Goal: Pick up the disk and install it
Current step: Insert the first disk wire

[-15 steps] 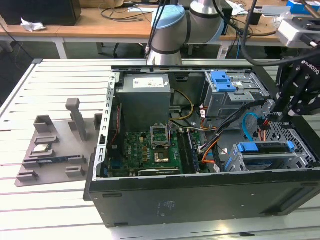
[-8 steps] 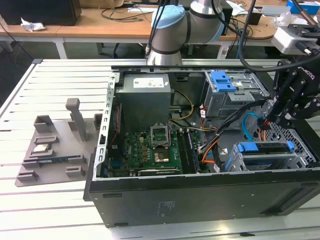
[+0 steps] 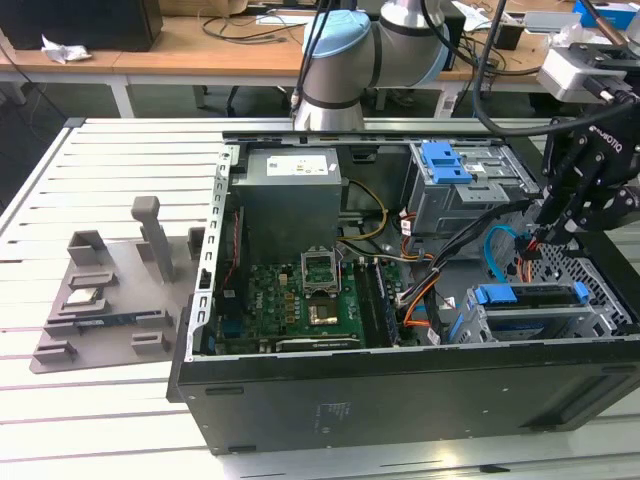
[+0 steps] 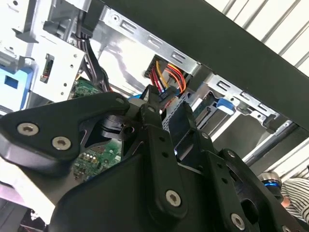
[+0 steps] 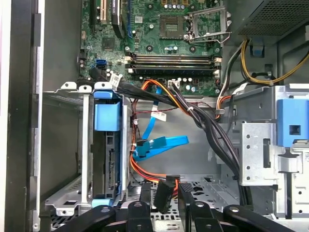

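The disk (image 3: 530, 322) sits in the lower bay of the open computer case, at the exterior view's right, with a blue rail across its top edge. In the first wrist view the disk (image 5: 109, 162) stands edge-on in that bay under a blue rail tab. My gripper (image 3: 537, 238) hangs just above and behind the bay. In both wrist views its black fingers are part open around a black cable connector (image 5: 163, 195) with red, yellow and orange wires (image 4: 166, 77). The connector is apart from the disk's end.
A grey power-supply box (image 3: 290, 190) fills the case's back left. A fixed drive cage with a blue latch (image 3: 447, 163) stands behind my gripper. A blue flat cable (image 5: 161, 145) and black cable bundles (image 5: 212, 130) cross beside the bay. A grey fixture (image 3: 105, 295) lies outside the case.
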Controlling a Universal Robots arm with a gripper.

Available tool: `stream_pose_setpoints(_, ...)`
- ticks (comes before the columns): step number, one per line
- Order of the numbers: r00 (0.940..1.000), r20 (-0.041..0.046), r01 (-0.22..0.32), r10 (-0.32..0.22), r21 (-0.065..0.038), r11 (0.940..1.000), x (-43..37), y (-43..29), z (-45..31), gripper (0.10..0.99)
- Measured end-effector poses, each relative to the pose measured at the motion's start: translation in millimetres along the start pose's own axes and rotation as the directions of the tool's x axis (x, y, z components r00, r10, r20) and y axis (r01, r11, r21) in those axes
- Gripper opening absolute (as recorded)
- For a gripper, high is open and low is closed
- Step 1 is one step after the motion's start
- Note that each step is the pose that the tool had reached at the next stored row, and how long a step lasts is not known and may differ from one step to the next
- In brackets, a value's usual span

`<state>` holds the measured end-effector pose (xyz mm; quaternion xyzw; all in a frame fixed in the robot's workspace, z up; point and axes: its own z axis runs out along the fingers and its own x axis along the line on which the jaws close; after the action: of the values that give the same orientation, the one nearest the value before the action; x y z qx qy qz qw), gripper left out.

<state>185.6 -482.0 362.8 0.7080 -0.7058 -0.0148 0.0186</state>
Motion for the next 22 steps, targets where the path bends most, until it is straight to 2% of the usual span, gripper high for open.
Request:
stream_pose_setpoints(2,1.0000,-0.0002,0.000,0.000,0.000,1.0000,-1.0,-0.1,2.0,0.361)
stream_pose_setpoints(4,1.0000,-0.0024,0.000,0.000,0.000,1.0000,-1.3,-0.4,7.2,0.361)
stream_pose_setpoints(5,1.0000,-0.0074,0.000,0.000,0.000,1.0000,-1.3,-0.4,7.6,0.361)
stream_pose_setpoints(6,1.0000,-0.0088,0.000,0.000,0.000,1.0000,-1.3,-0.4,7.5,0.361)
stream_pose_setpoints(10,1.0000,-0.0085,0.000,0.000,0.000,1.0000,-1.3,-0.4,7.6,0.361)
stream_pose_setpoints(11,1.0000,-0.0084,0.000,0.000,0.000,1.0000,-1.3,-0.4,7.6,0.345)
stream_pose_setpoints(14,1.0000,-0.0082,0.000,0.000,0.000,1.0000,-1.3,-0.4,7.6,0.169)
stream_pose_setpoints(20,1.0000,-0.0079,0.000,0.000,0.000,1.0000,-1.3,0.1,7.6,0.169)
stream_pose_setpoints(22,1.0000,-0.0086,0.000,0.000,0.000,1.0000,0.4,3.5,7.7,0.169)
